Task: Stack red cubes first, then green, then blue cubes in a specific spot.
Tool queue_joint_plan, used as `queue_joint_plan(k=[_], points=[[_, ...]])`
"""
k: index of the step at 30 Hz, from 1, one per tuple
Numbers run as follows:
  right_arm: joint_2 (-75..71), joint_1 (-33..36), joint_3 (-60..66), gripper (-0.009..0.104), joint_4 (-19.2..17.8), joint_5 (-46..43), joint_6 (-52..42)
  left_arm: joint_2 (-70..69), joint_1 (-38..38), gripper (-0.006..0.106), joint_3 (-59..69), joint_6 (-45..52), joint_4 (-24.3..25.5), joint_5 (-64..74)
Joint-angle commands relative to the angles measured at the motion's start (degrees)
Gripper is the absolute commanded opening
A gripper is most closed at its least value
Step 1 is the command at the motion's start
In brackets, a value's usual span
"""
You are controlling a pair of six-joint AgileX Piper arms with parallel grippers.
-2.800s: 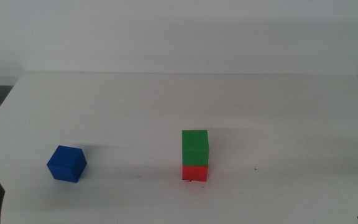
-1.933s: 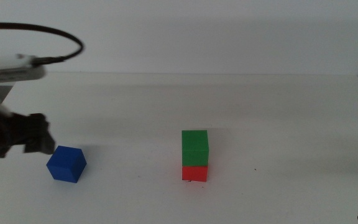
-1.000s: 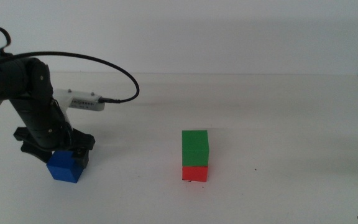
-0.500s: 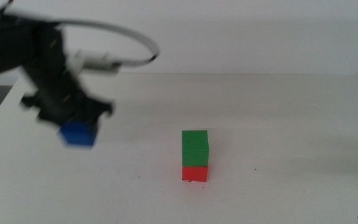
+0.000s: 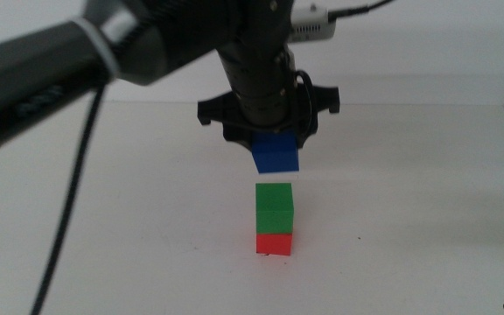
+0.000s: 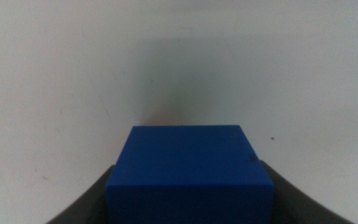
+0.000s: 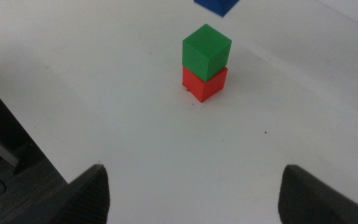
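A white table [image 5: 427, 219] with a matte top fills most of the middle view, its far edge running straight across below a plain pale wall [image 5: 427, 52]. The light is soft and even, and shadows on the tabletop are faint and diffuse. At the table's left edge a sliver of a lighter surface shows. In the right wrist view, a dark floor [image 7: 5, 180] lies beyond the table's edge.

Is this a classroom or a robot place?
Probably a robot test bench: a bare white table against a blank wall, holding only a matte green cube stacked on a matte red cube, while the left hand carries a deep-blue cube above them.
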Motion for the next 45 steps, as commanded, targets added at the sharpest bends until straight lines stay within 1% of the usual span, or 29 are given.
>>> queue_joint_plan(k=[1, 6, 15, 33, 36, 37, 38, 39, 40, 44, 45], points=[[-0.19, -0.15, 0.26, 0.087, -0.33, -0.42, -0.52, 1.3, 0.02, -0.002, -0.73, -1.61, -0.19, 0.56], [-0.19, -0.15, 0.26, 0.087, -0.33, -0.42, -0.52, 2.88, 0.02, -0.002, -0.61, -4.58, -0.09, 0.56], [-0.19, -0.15, 0.26, 0.087, -0.33, -0.42, -0.52, 4.28, 0.02, -0.002, 1.01, -5.85, -1.18, 0.56], [-0.19, -0.15, 0.26, 0.087, -0.33, -0.42, -0.52, 8.05, 0.02, -0.002, 1.58, -4.48, -1.32, 0.56], [-0.19, -0.15, 0.26, 0.087, -0.33, -0.42, -0.52, 8.05, 0.02, 0.001, 1.58, -4.48, -1.67, 0.56], [-0.19, -0.15, 0.26, 0.087, -0.33, -0.42, -0.52, 8.05, 0.02, 0.014, 1.58, -4.48, -1.67, 0.56], [-0.19, -0.15, 0.26, 0.087, -0.33, -0.42, -0.52, 8.05, 0.02, 0.029, 1.58, -4.48, -1.67, 0.56], [-0.19, -0.15, 0.26, 0.087, -0.33, -0.42, -0.52, 8.05, 0.02, 0.048, 1.58, -4.15, -1.67, 0.56], [-0.19, -0.15, 0.26, 0.087, -0.33, -0.42, -0.52, 8.05, 0.02, 0.061, 1.58, -3.59, -1.42, 0.56], [-0.19, -0.15, 0.26, 0.087, -0.34, -0.42, -0.4, 8.05, 0.02, 0.085, 1.58, -1.23, -1.1, 0.56], [-0.19, -0.15, 0.26, 0.087, -0.34, -0.42, -0.4, 8.05, 0.02, 0.089, 1.58, -1.23, -1.1, 0.56]])
